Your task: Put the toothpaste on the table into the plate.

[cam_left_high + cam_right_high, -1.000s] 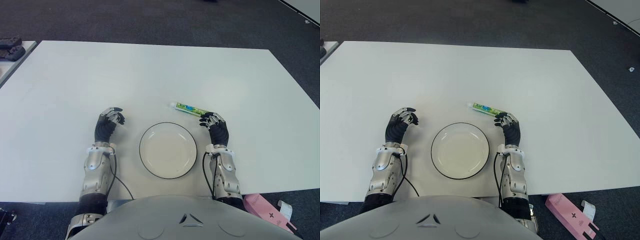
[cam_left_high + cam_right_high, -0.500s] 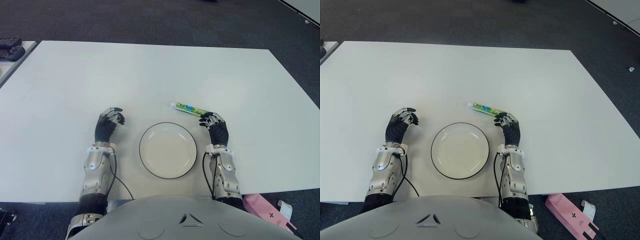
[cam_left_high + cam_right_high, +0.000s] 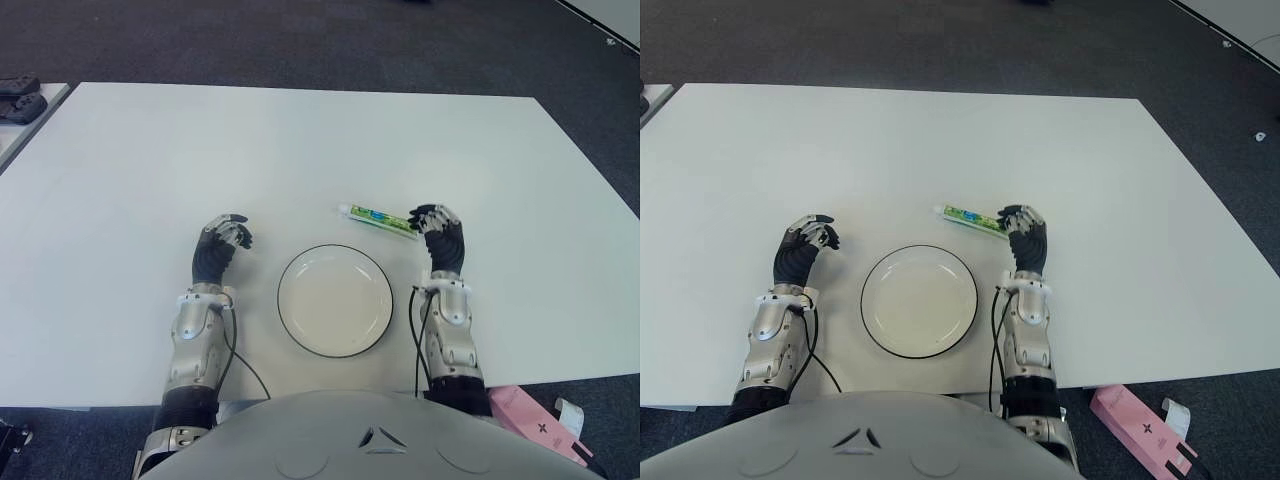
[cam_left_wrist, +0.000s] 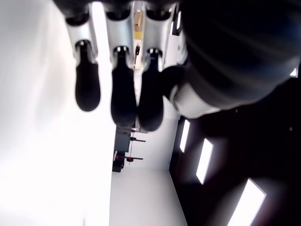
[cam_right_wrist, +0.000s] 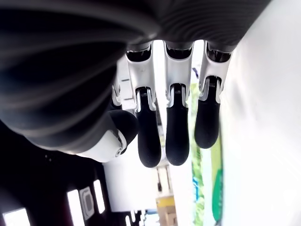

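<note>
Left eye view: nearest us, the empty plate [image 3: 335,300], flanked by the left hand [image 3: 219,248] (idle, fingers loosely curled, holding nothing). Beyond it, the right hand [image 3: 441,233] is still, as a second ago, at the tail of the toothpaste [image 3: 377,217] on the table [image 3: 300,150]; its fingers hang relaxed beside the tube, not yet closed, so we judge the grasp imminent.

R robot hand [image 3: 1025,232] at toothpaste [image 3: 970,218], maybe touching, plate [image 3: 876,320] nearby

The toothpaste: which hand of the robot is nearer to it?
Right. The right hand is at the toothpaste's right end; the left hand shows beyond the plate, on its left side.
</note>
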